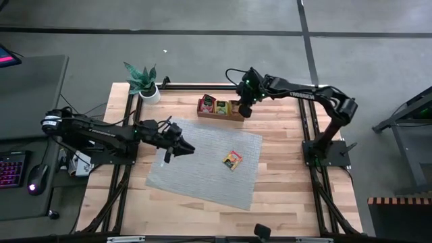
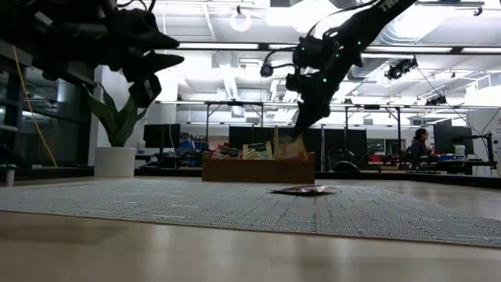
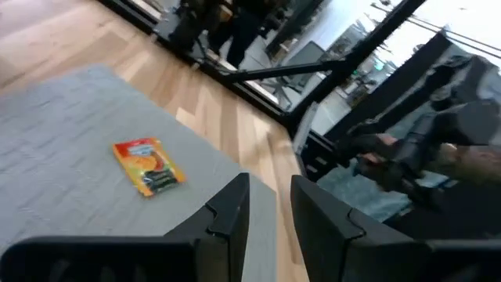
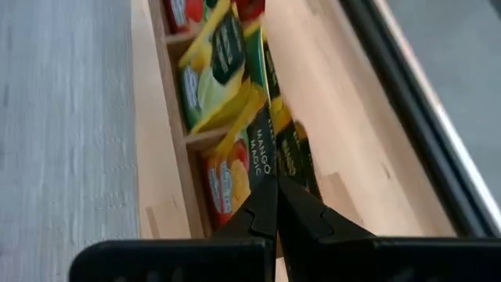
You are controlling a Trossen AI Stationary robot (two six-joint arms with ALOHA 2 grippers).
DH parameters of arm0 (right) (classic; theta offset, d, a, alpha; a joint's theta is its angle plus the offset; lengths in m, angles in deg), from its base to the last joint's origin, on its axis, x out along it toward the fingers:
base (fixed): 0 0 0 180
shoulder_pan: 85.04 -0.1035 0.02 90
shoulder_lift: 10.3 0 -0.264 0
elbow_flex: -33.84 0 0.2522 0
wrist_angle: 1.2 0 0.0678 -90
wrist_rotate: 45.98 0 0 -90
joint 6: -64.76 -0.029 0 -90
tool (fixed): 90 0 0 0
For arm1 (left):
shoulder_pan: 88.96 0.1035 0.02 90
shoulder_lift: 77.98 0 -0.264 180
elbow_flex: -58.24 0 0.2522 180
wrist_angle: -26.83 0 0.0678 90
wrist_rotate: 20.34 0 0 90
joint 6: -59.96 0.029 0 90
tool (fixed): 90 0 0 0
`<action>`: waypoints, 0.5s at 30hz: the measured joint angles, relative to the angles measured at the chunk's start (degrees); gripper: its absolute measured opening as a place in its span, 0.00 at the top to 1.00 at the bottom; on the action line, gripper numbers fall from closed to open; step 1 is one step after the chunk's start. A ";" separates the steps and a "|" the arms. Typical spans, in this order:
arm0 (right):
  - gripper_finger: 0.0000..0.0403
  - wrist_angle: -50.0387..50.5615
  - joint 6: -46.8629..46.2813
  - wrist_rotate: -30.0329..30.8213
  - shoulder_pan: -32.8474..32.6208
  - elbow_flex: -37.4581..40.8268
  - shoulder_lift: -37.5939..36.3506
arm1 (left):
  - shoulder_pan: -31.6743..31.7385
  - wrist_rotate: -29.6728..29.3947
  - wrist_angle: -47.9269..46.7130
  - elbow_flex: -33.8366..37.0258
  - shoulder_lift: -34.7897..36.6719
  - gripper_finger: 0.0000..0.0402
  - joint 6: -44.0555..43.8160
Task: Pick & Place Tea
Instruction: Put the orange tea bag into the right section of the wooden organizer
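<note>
**One sachet on the mat, right gripper clamped in the tray**

I see the right gripper [image 4: 275, 205] down at the tray [image 1: 220, 115], end compartment nearest its arm. Fingers pressed together on a sachet edge [image 4: 262, 160] among the sachets standing there. Middle compartment holds a yellow-green sachet [image 4: 211, 74].

Left gripper [image 3: 270, 211] hovers above the mat [image 1: 196, 177], fingers a small gap apart, nothing between them. Loose orange sachet [image 1: 233, 160] lies flat on the mat, apart from both grippers.

One orange tea sachet [image 1: 233, 160] lies flat on the grey mat [image 1: 196, 182]. My other sachets [image 1: 221, 106], red, yellow, orange, stand upright in the wooden tray [image 1: 219, 115].
</note>
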 joint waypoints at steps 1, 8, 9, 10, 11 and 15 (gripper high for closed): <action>1.00 0.32 -0.04 0.04 0.02 0.00 0.34 | 0.00 0.58 0.32 0.00 0.00 0.76 -0.02; 1.00 1.67 -1.44 0.37 -0.03 0.00 1.55 | 0.00 0.83 1.17 0.00 0.00 0.76 -0.04; 1.00 1.63 -1.91 0.36 -0.03 0.00 1.55 | 0.00 0.83 1.13 0.00 0.00 0.76 -0.04; 1.00 1.64 -2.32 0.38 -0.03 0.00 1.55 | 0.00 0.83 1.11 0.00 0.00 0.76 -0.04; 1.00 1.68 -3.03 0.40 -0.03 0.00 1.55 | 0.00 0.83 1.12 0.00 0.00 0.76 -0.04; 0.98 2.14 -4.80 0.34 0.02 0.00 1.55 | 0.00 0.81 1.09 0.00 0.00 0.76 -0.05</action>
